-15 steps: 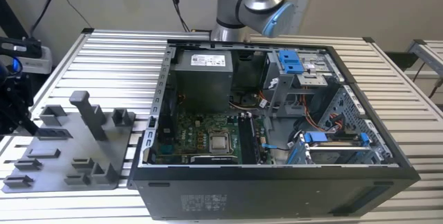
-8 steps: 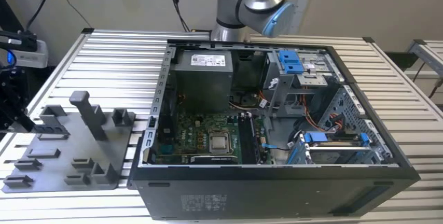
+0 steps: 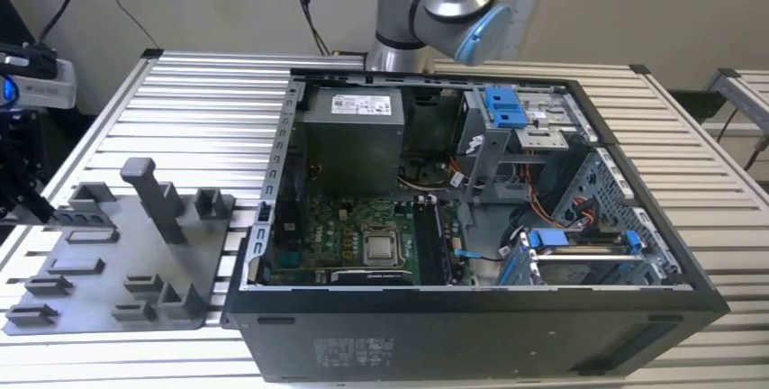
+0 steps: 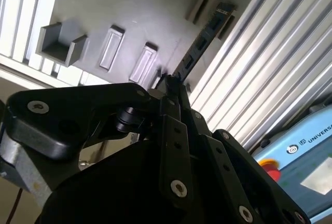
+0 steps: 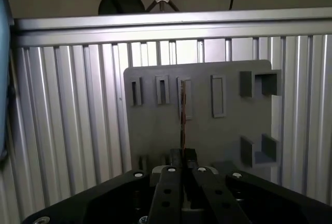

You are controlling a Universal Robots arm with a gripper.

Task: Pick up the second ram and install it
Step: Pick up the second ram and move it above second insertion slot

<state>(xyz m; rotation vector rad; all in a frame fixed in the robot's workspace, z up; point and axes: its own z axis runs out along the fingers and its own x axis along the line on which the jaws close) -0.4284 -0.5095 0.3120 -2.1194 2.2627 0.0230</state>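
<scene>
The second ram (image 5: 182, 112) is a thin dark board seen edge-on, and my gripper (image 5: 182, 154) is shut on its near end. In the second wrist view the ram (image 4: 199, 45) runs out from the gripper (image 4: 170, 81) over the grey holder plate (image 4: 140, 6). In the exterior view the gripper (image 3: 22, 182) hangs at the far left edge, above the left side of the holder plate (image 3: 96, 263). The open computer case (image 3: 481, 317) lies to the exterior view's right, and its motherboard (image 3: 348, 236) faces up with long black slots (image 3: 430, 243) beside the processor.
Upright grey blocks (image 3: 154, 195) and slotted holders (image 5: 162, 89) stand on the plate. The case walls, the power supply (image 3: 351, 132) and blue drive brackets (image 3: 507, 108) crowd the case. Ribbed metal tabletop (image 3: 193, 119) lies around. A blue-and-white device (image 4: 306, 151) sits beyond the plate.
</scene>
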